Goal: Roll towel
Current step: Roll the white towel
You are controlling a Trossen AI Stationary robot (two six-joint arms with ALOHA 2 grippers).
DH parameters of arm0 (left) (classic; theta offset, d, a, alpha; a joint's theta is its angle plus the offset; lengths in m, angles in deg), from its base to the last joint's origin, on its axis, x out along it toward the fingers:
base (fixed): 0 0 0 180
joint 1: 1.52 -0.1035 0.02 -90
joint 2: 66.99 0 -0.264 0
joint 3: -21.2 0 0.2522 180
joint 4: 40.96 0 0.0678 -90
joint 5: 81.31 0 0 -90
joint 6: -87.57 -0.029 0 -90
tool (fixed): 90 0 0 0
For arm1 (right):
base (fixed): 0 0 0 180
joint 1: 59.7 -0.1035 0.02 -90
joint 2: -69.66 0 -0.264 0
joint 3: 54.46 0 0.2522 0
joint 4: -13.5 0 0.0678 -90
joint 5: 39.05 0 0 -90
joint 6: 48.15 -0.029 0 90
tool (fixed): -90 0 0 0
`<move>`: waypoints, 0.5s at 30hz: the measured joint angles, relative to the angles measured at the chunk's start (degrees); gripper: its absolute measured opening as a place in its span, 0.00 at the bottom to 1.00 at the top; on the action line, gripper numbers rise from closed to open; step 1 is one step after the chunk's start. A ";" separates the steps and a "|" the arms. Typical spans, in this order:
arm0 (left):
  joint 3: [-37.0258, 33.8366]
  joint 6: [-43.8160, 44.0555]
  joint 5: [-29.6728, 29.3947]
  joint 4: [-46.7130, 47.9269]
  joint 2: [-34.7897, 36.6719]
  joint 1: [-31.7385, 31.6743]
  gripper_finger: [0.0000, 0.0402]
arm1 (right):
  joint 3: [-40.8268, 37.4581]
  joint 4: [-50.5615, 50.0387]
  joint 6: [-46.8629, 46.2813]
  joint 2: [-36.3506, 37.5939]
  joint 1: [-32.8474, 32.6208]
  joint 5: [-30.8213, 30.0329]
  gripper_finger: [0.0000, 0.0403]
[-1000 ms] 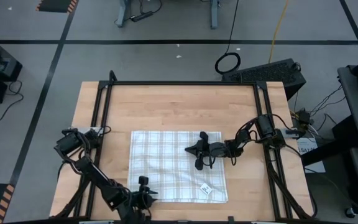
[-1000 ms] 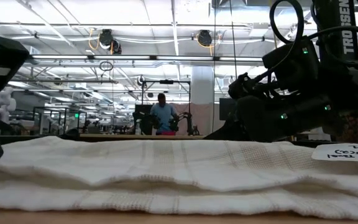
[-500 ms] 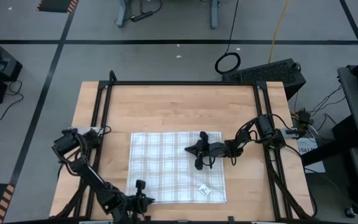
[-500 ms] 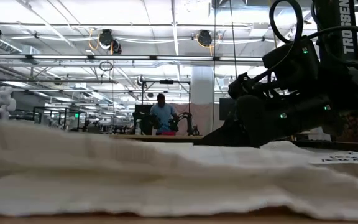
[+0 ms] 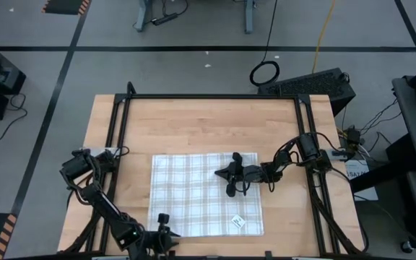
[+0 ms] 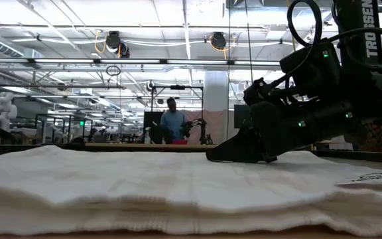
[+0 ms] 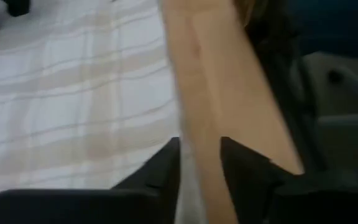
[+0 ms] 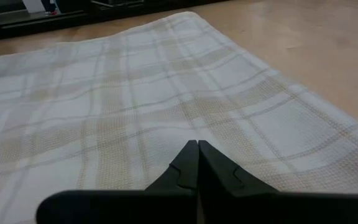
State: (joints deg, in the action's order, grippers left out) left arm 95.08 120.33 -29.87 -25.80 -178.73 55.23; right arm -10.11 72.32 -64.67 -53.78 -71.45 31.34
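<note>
1. Count: one towel (image 5: 206, 193), two arms, two grippers, one small white tag (image 5: 239, 220) on the towel near its front right corner.
2. Left gripper (image 5: 162, 225) sat at the table's front edge, at the towel's front left part. Left wrist view showed its fingers (image 7: 160, 171) slightly apart with a narrow gap; the towel's edge showed beyond that gap, not pinched between the fingers.
3. Towel was lying spread flat on the front half of the table, white with a faint beige check. The low view showed its front edge (image 6: 178, 219) doubled into a shallow layered fold.
4. Right gripper (image 5: 230, 175) was farther back, low over the towel's right-centre. Right wrist view showed the fingertips (image 8: 197, 149) pressed together with no gap, tips touching the cloth; nothing was seen held between them.
5. Surface: light wood table (image 5: 208, 123) in a black frame, far half bare.
6. Room: grey floor with black tape lines, a coiled cable (image 5: 264, 72) on the floor beyond the table; in the low view, a person (image 6: 172, 126) stood far off among other rigs under ceiling lights.
</note>
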 joint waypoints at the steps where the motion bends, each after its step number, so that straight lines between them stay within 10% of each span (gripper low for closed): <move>1: 0.00 -0.03 0.67 -1.20 0.00 -0.09 0.35 | 0.00 0.00 0.00 0.00 0.00 0.00 0.00; 8: 0.04 -0.02 1.56 -1.79 5.14 0.88 0.63 | -0.02 0.00 0.00 0.00 0.00 0.02 0.00; 15: 0.11 -3.57 -6.01 4.51 15.32 4.86 0.67 | -0.02 0.00 0.09 0.00 0.00 0.09 0.00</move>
State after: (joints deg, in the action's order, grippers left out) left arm 95.19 116.76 -35.88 -21.30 -163.41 60.09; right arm -10.13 72.32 -64.58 -53.78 -71.45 31.42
